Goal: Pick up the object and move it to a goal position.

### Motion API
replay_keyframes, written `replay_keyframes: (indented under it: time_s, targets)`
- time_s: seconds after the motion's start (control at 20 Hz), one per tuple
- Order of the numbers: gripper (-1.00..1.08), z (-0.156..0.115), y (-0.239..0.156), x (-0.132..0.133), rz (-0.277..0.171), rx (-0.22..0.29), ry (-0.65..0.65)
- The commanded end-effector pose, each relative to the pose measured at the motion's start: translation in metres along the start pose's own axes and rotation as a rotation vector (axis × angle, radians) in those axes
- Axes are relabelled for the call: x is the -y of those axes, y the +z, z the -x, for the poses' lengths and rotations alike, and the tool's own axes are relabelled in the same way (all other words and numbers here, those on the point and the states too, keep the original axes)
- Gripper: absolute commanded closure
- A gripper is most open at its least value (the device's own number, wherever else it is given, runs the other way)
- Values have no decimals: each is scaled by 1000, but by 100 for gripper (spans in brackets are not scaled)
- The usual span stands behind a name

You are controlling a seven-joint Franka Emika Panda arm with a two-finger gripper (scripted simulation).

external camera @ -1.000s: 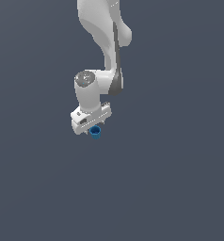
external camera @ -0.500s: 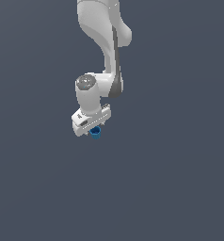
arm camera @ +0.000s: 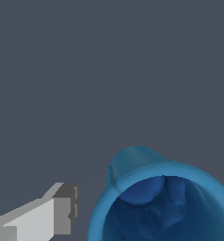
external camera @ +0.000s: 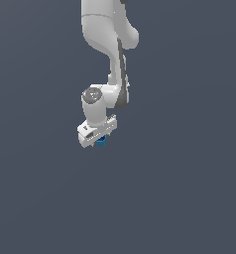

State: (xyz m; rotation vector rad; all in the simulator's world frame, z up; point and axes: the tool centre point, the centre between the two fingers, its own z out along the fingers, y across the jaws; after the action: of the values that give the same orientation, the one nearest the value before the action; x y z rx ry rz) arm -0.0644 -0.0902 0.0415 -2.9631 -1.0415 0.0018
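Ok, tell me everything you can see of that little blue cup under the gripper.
The blue cup is a tiny bright blue cylinder with a thin rim and a darker, uneven hollow facing the wrist camera. It looks like smooth plastic. In the exterior view it peeks out just below the white gripper, far smaller than it. One grey-tipped finger stands beside it with a gap; contact on the other side cannot be judged.

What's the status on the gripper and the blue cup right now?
Gripper straddles the blue cup; grasp unconfirmed, one finger stands apart from the cup wall. Cup upright, hollow top facing the wrist camera. Nothing else visible around it.
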Motion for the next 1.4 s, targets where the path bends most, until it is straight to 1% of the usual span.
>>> replay_keyframes:
  time_s: [0.0, 0.55, 0.8, 1.1, 1.35]
  targets:
    - [108, 0, 1, -1, 1, -1, 0]
    - [108, 0, 0, -1, 2, -1, 1]
    - [108, 1, -8, 0, 2, -1, 1]
    - [108, 4, -35, 4, 2, -1, 1]
    - [108, 8, -71, 9, 2, -1, 0]
